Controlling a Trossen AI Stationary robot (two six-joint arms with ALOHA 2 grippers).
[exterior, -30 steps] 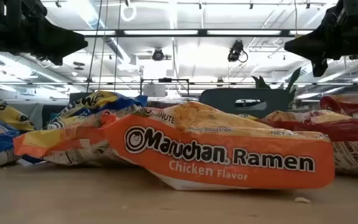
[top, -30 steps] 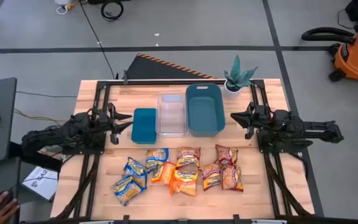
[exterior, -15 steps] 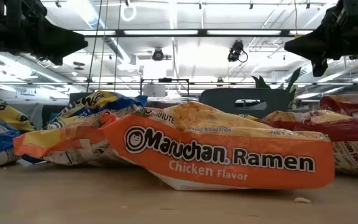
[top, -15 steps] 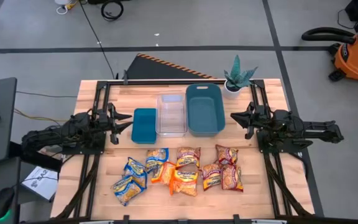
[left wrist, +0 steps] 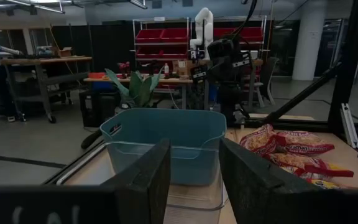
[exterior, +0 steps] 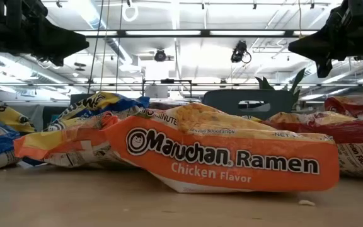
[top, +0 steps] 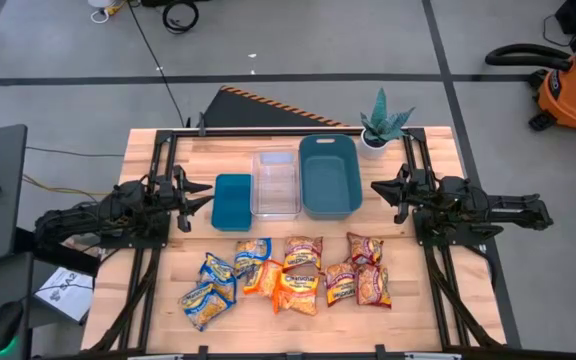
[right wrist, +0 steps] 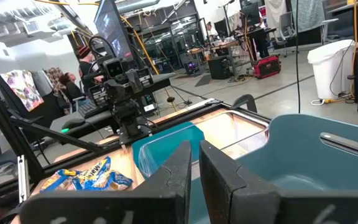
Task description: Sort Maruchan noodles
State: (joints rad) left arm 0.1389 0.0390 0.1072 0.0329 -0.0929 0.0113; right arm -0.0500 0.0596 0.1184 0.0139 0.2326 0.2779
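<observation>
The wooden desk (top: 148, 160) carries everything, with a dark arm resting at each side edge. Along its far half stand three bins in a row: a large teal bin (top: 329, 176) towards the right, a clear plastic bin (top: 275, 184) touching it in the middle, and a smaller teal bin (top: 232, 203) on the left. A potted green plant (top: 381, 122) sits at the far right corner, just beside the large teal bin.

The left end effector (top: 196, 200) hangs above the desk just left of the smaller teal bin, pointing towards it; its two dark fingers (left wrist: 148, 180) stand apart with a clear gap, holding nothing. The right end effector (top: 384, 187) hangs just right of the large teal bin, pointing towards it; its fingers (right wrist: 173, 180) are nearly together with only a narrow slit between them, and nothing is gripped.

The Maruchan noodles lie loose on the near half of the desk, in front of the bins and well apart from both arms. The blue-and-yellow packets (top: 218, 278) form the left cluster, partly overlapping. The orange packets (top: 298, 275) lie in the middle, one reading "Maruchan Ramen Chicken Flavor" in the low view (exterior: 232, 161). Three dark red packets (top: 360, 278) lie on the right, touching one another, and a fourth lies in the middle, behind the orange ones.
</observation>
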